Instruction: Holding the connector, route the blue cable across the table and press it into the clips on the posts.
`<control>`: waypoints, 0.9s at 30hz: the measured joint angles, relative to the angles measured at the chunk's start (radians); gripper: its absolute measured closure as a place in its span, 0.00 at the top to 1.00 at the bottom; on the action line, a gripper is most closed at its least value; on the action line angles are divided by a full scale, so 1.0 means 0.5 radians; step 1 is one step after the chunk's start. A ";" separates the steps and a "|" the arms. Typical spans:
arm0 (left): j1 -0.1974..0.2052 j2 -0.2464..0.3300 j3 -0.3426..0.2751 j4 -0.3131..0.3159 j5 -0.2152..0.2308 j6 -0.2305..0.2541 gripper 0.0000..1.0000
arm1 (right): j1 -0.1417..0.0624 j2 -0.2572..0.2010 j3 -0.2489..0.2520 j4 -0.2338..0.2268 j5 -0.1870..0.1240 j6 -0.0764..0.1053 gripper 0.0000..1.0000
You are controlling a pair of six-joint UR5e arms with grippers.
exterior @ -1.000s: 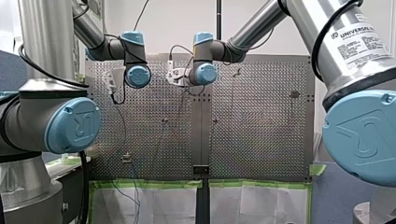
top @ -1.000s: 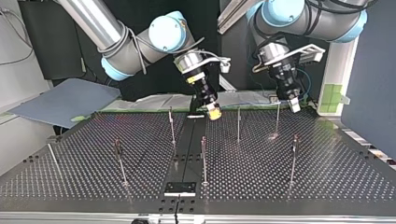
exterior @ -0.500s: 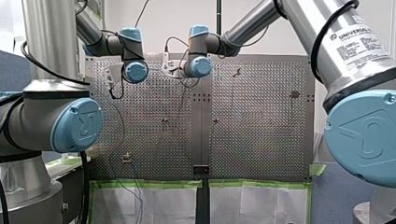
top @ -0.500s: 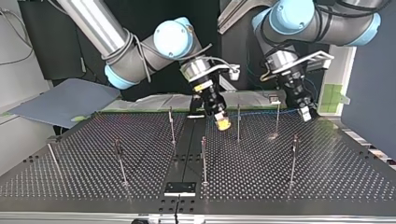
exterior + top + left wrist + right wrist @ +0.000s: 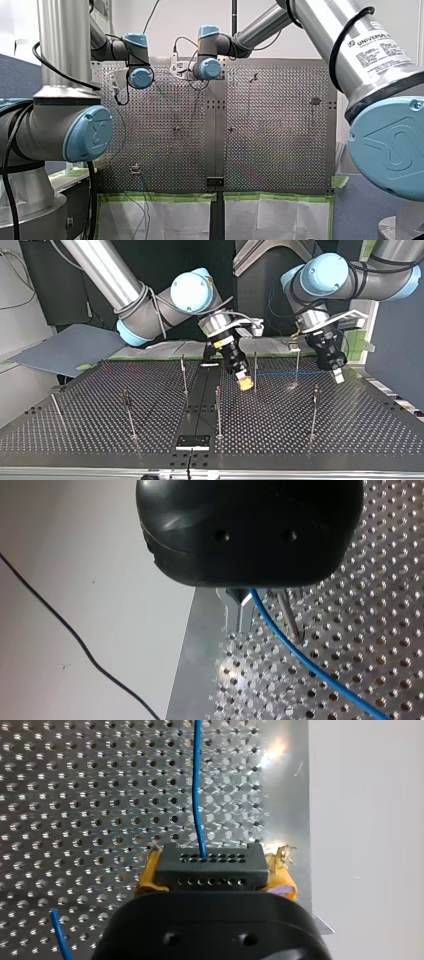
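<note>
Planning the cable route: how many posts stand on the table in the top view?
7. Far row: far-left post, far-middle post, far-right post. Near row: edge post, near-left post, near-middle post, near-right post. More may be hidden.

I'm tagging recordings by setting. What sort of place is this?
Probably a robotics lab bench: my right arm and my left arm reach over a perforated table set with thin posts, with a blue cable held by its connector.
</note>
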 joint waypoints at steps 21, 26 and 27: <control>0.171 -0.140 0.100 0.056 0.287 -0.081 0.00 | 0.001 0.192 -0.248 0.027 -0.002 0.003 0.00; 0.212 -0.170 0.112 0.069 0.301 -0.089 0.00 | 0.001 0.229 -0.279 0.027 -0.001 0.003 0.00; 0.225 -0.171 0.113 0.076 0.309 -0.091 0.00 | 0.001 0.232 -0.283 0.027 -0.001 0.003 0.00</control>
